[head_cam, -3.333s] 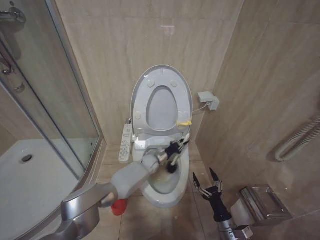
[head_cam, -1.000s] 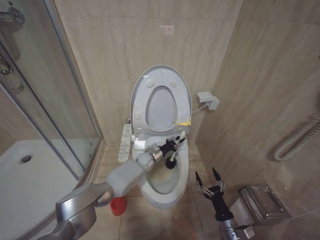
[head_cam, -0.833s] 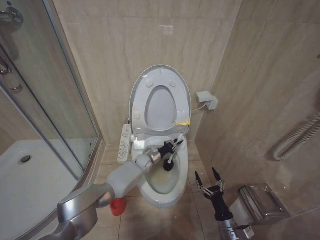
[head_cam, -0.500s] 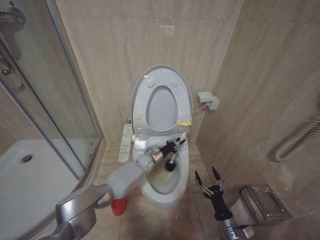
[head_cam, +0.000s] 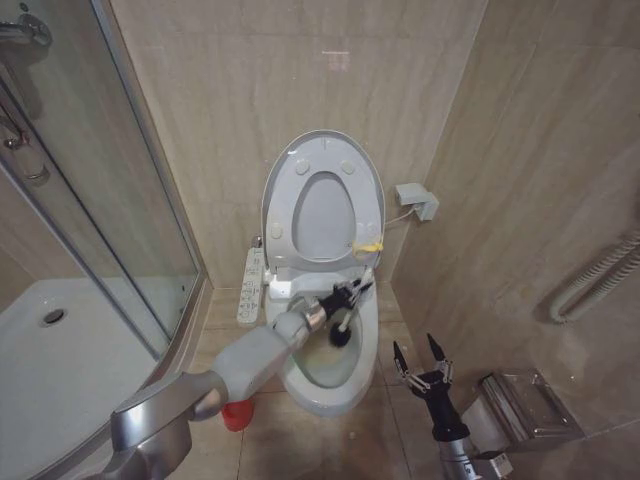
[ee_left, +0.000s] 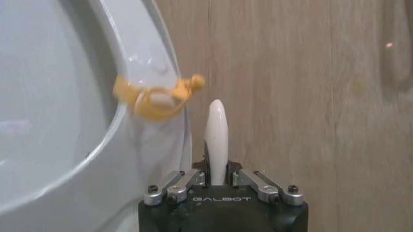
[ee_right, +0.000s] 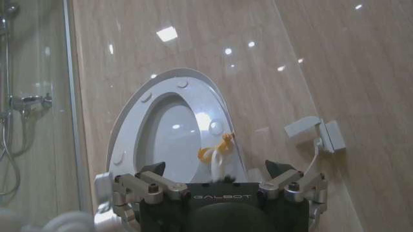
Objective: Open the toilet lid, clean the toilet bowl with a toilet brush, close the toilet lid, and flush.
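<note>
The toilet lid (head_cam: 322,160) stands raised against the wall with the seat ring up against it, also in the right wrist view (ee_right: 169,126). Below it the toilet bowl (head_cam: 330,375) is open, its inside stained brownish-yellow. My left gripper (head_cam: 345,297) reaches over the bowl, shut on the toilet brush's white handle (ee_left: 215,140). The brush's dark head (head_cam: 340,335) hangs down inside the bowl. The red cup holder (head_cam: 234,415) sits on the floor left of the bowl. My right gripper (head_cam: 421,374) waits open, low at the right of the bowl.
A yellow clip (ee_left: 158,96) hangs on the raised seat's edge. A white control panel (head_cam: 250,285) is fixed left of the toilet, a glass shower screen (head_cam: 90,190) and white tray (head_cam: 60,350) further left. A metal toilet-paper holder is fixed to the wall at right.
The left gripper has shifted the brush slightly within the bowl, the head sweeping around the rear part. The right arm has stayed put.
</note>
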Robot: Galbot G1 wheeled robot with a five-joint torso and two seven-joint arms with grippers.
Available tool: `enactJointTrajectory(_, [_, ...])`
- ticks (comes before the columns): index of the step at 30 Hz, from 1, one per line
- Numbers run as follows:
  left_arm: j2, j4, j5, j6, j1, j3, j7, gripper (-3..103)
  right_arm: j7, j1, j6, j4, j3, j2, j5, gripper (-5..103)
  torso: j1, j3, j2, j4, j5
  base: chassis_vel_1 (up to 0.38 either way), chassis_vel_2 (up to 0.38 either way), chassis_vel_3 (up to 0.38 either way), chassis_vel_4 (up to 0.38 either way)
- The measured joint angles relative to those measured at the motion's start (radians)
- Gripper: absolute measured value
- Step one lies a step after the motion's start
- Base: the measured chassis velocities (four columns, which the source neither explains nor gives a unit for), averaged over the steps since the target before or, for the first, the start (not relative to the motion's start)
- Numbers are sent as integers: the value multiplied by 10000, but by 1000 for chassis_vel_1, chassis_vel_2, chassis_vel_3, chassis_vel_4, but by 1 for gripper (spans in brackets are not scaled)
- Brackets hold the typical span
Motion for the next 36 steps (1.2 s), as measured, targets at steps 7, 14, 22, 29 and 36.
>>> enactJointTrajectory(7, [202, 713, 155, 1, 463, 354, -14, 19, -7, 0, 5, -24, -42, -4, 2, 100, 1, 2, -1, 16, -1, 0, 0, 0, 0])
enactJointTrajectory(14, [930, -672, -237, 271, 137, 708, -825, 19, 40, 31, -11, -12, 8, -98, 69, 100, 0, 1, 0, 2, -2, 0, 0, 0, 0])
enactJointTrajectory(22, [2241, -3665, -1292, 1536, -770, 1499, -2478, 19, 89, 330, -52, -300, -43, -228, 131, 100, 1, 1, 0, 8, -2, 0, 0, 0, 0])
enactJointTrajectory(29, [3142, -5339, -1692, 2137, -1040, 1551, -3312, 19, 123, 567, -63, -680, -53, -477, 221, 100, 0, 1, 0, 7, -2, 0, 0, 0, 0])
enactJointTrajectory(36, [3845, -6150, -2057, 2546, -1144, 1418, -3737, 19, 206, 814, -63, -991, -215, -521, 224, 100, 1, 1, 0, 10, -1, 0, 0, 0, 0])
